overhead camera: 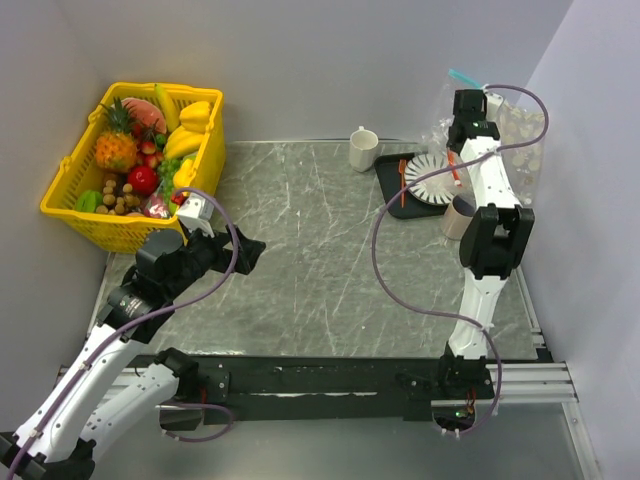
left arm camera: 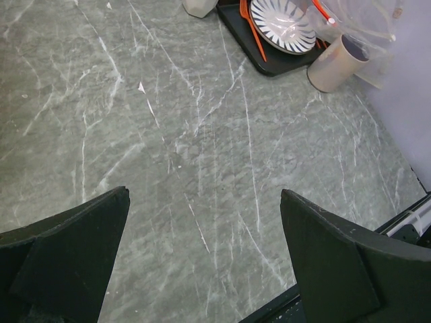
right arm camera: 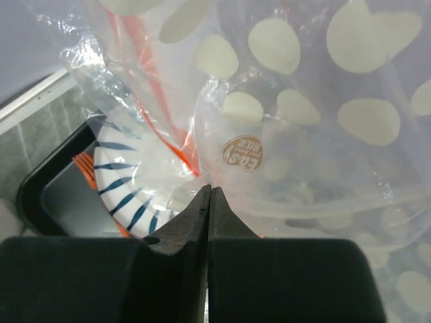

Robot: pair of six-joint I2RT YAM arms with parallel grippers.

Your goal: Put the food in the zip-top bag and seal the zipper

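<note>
The food lies in a yellow basket [overhead camera: 70, 215] at the back left: a pineapple [overhead camera: 116, 145], strawberries [overhead camera: 150, 150] and a red apple [overhead camera: 142, 179]. My left gripper [overhead camera: 250, 255] is open and empty over the table right of the basket; its fingers frame bare table in the left wrist view [left arm camera: 204, 195]. My right gripper [overhead camera: 470, 112] is raised at the back right, shut on the crinkled edge of the dotted zip-top bag [right arm camera: 316, 114], which also shows in the top view [overhead camera: 520, 130]. I cannot make out the zipper.
A black tray [overhead camera: 392, 190] holds a blue-striped plate [overhead camera: 432, 180] and an orange fork [overhead camera: 402, 180]. A white mug [overhead camera: 363, 149] and a tan cup [overhead camera: 458, 217] stand beside it. Other clear bags, one with an orange strip [right arm camera: 135, 74], hang by the right gripper.
</note>
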